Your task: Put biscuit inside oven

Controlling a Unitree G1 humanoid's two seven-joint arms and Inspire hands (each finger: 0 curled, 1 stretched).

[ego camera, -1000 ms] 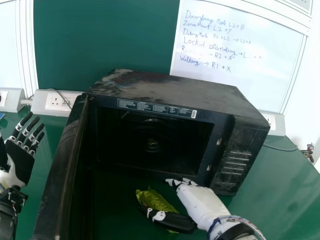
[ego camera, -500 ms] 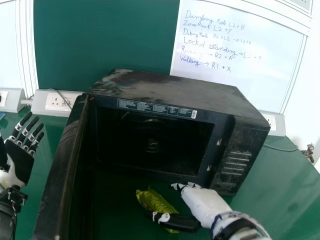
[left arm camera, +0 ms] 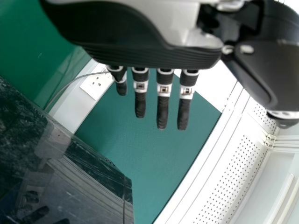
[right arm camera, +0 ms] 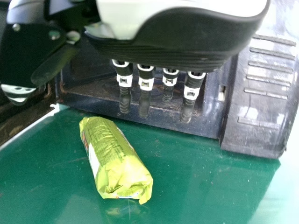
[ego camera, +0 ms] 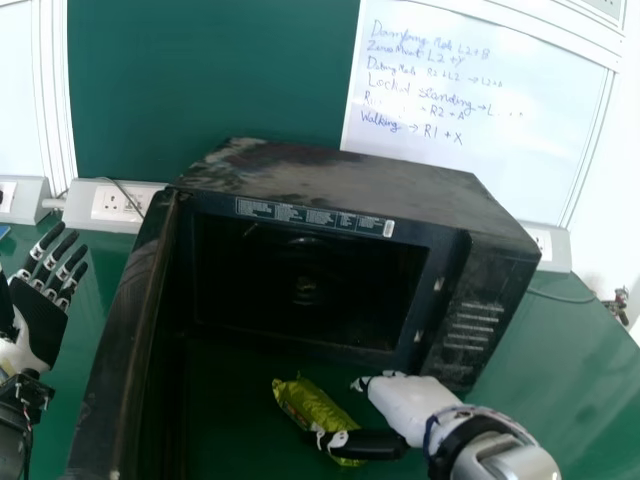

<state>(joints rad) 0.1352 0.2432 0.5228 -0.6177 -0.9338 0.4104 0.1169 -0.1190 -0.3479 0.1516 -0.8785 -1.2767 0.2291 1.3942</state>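
My right hand (ego camera: 405,400) is at the lower right of the head view, over the table just before the oven, its thumb overlapping the biscuit packet there. The green biscuit packet (ego camera: 307,403) lies on the table in front of the oven's cavity. In the right wrist view the fingers of my right hand (right arm camera: 187,37) are straight, and the packet (right arm camera: 112,156) lies apart from them. The black oven (ego camera: 350,190) stands with its door (ego camera: 118,350) swung open. My left hand (ego camera: 40,320) is held left of the door, fingers straight; the left wrist view has my left hand (left arm camera: 140,51) too.
The green table (ego camera: 570,400) carries the oven. Behind it are sockets (ego camera: 118,203) in a wall strip, a cable, a green board (ego camera: 210,80) and a whiteboard with writing (ego camera: 480,110). The open door stands between my left hand and the packet.
My right hand has moved down and to the right in the head view, away from the oven's cavity. The packet has stayed about where it was. My left hand has not visibly moved.
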